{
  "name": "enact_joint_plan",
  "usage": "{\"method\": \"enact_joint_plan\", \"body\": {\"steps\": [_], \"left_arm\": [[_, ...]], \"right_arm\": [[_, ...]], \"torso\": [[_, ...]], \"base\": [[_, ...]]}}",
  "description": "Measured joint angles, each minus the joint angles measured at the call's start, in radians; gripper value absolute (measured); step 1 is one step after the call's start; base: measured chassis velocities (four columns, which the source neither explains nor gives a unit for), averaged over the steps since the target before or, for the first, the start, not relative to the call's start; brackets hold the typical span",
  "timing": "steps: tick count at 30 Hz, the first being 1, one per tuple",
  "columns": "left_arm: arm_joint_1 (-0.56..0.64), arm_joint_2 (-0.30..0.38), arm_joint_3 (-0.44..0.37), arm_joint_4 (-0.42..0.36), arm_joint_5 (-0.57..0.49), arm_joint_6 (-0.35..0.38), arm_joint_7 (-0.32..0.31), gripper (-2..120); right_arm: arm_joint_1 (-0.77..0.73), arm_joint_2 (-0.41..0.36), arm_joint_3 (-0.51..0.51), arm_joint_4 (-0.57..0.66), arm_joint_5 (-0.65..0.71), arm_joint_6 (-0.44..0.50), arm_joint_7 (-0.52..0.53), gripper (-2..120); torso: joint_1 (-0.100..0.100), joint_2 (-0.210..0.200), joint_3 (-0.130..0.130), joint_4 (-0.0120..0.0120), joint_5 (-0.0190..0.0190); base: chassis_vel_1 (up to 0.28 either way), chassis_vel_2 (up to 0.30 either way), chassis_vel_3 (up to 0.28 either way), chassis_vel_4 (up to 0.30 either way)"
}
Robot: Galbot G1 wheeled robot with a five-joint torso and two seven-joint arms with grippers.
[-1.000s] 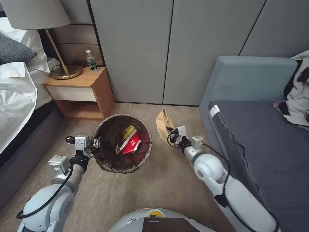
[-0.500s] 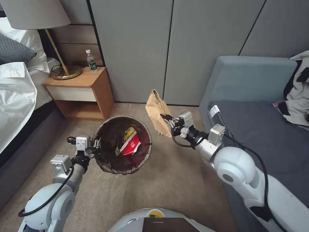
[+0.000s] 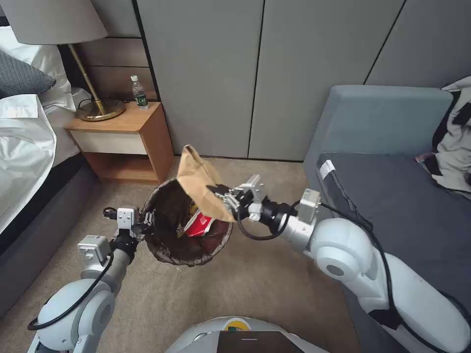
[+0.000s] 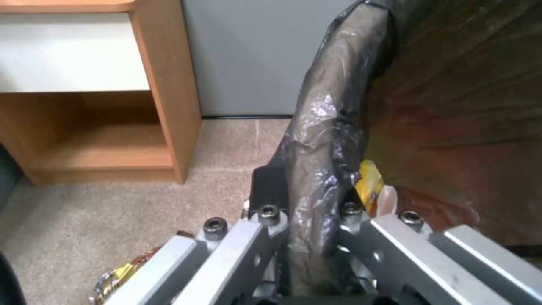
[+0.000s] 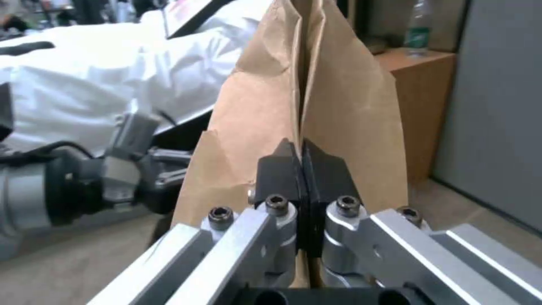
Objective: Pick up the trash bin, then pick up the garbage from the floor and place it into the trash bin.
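Trash bin [image 3: 189,255] is held off the carpet [image 3: 255,284], in front of the wooden nightstand [image 3: 125,139] and left of the grey sofa [image 3: 392,196]. Dark bag liner is folded over its rim.

Left gripper [image 3: 143,221] is at the bin's left rim, clamped on the rim and liner; in the left wrist view the liner fold [image 4: 322,169] sits pinched between the two fingers.

Right gripper [image 3: 218,192] is above the bin's right side, closed flat on a brown paper bag [image 3: 198,184]. Right wrist view: the black pads [image 5: 279,173] meet on the bag's crease [image 5: 302,97]. The bag stands tilted, its upper end leaning over the bin's opening toward the nightstand, its lower edge over the bin's right rim.

Inside the bin: a red-and-white packet [image 3: 198,224] and a yellow wrapper [image 4: 370,190] near the bottom.

On the carpet beside the bin's left side, a gold wrapper [image 4: 121,275] lies under the left gripper.
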Motion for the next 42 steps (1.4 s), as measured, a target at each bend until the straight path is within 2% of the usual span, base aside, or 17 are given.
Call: {"method": "enact_joint_plan", "body": {"steps": [3,5,8,16,18,22,24,26,27,30,32,35,36,39,40,42], "left_arm": [[0.0,0.0,0.0,0.0,0.001,0.0,0.0,2],[-0.001,-0.001,0.001,-0.002,0.001,0.002,0.0,2],[-0.002,-0.001,0.001,-0.003,0.001,0.003,0.0,2],[-0.004,0.0,0.0,-0.003,0.0,0.003,0.0,2],[-0.004,0.0,0.0,-0.003,0.0,0.003,0.0,2],[-0.004,0.001,-0.001,-0.004,-0.001,0.004,-0.001,2],[-0.004,0.001,-0.002,-0.004,-0.002,0.004,-0.001,2],[-0.004,0.002,-0.002,-0.004,-0.002,0.004,-0.001,2],[-0.004,0.002,-0.002,-0.004,-0.002,0.004,-0.001,2],[-0.007,0.003,-0.002,-0.004,-0.004,0.004,-0.001,2],[-0.007,0.003,-0.002,-0.004,-0.005,0.004,-0.001,2],[-0.008,0.003,-0.002,-0.003,-0.006,0.004,-0.001,2],[-0.008,0.003,-0.002,-0.003,-0.006,0.004,-0.001,2],[-0.008,0.002,-0.002,-0.001,-0.006,0.004,-0.001,2],[-0.008,0.002,-0.002,-0.001,-0.006,0.004,-0.001,2],[-0.007,0.002,-0.002,-0.002,-0.006,0.005,-0.001,2]], "right_arm": [[0.009,0.007,-0.019,-0.006,-0.005,-0.001,0.001,0],[0.04,0.035,-0.084,-0.034,-0.029,-0.002,0.008,0],[0.057,0.057,-0.122,-0.064,-0.053,-0.003,0.012,0],[0.076,0.095,-0.182,-0.114,-0.097,-0.002,0.036,-1],[0.079,0.103,-0.187,-0.122,-0.105,-0.002,0.042,2],[0.089,0.121,-0.197,-0.145,-0.124,-0.001,0.058,18],[0.09,0.124,-0.198,-0.147,-0.126,-0.001,0.06,22],[0.091,0.126,-0.201,-0.15,-0.128,0.0,0.063,32],[0.091,0.126,-0.201,-0.15,-0.128,0.0,0.063,32],[0.092,0.135,-0.21,-0.155,-0.132,0.002,0.074,48],[0.092,0.136,-0.211,-0.155,-0.132,0.002,0.076,48],[0.098,0.149,-0.213,-0.167,-0.132,0.006,0.085,67],[0.098,0.149,-0.213,-0.167,-0.132,0.006,0.085,67],[0.1,0.15,-0.212,-0.165,-0.131,0.007,0.093,80],[0.1,0.15,-0.212,-0.165,-0.131,0.007,0.093,80],[0.1,0.148,-0.211,-0.159,-0.128,0.008,0.094,91]], "torso": [[0.0,0.0,0.0,0.0001,-0.0001],[0.0,0.0,0.0,0.0001,-0.0001],[0.0,0.0,0.0,0.0001,-0.0001],[0.0,0.0,0.0,-0.0001,-0.0001],[0.0,0.0,0.0,0.0,-0.0001],[0.0,0.0,0.0,0.0,-0.0001],[0.0,0.0,0.0,0.0,-0.0001],[0.0,0.0,0.0,0.0,-0.0001],[0.0,0.0,0.0,0.0,-0.0001],[0.0,0.0,0.0,0.0,0.0],[0.0,0.0,0.0,0.0,0.0],[0.0,0.0,0.0,0.0,0.0],[0.0,0.0,0.0,0.0,0.0],[0.0,0.0,0.0,0.0,0.0],[0.0,0.0,0.0,0.0,0.0],[0.0,0.0,0.0,0.0,0.0]], "base": [[0.0,0.0,0.0,0.0],[0.0,0.0,0.0,0.0],[0.0,0.0,0.0,0.0],[0.0,0.0,0.0,0.0],[0.0,0.0,0.0,0.0],[0.0,0.0,0.0,0.0],[0.0,0.0,0.0,0.0],[0.0,0.0,0.0,0.0],[0.0,0.0,0.0,0.0],[0.0,0.0,0.0,0.0],[0.0,0.0,0.0,0.0],[0.0,0.0,0.0,0.0],[0.0,0.0,0.0,0.0],[0.0,0.0,0.0,0.0],[0.0,0.0,0.0,0.0],[0.0,0.0,0.0,0.0]]}}
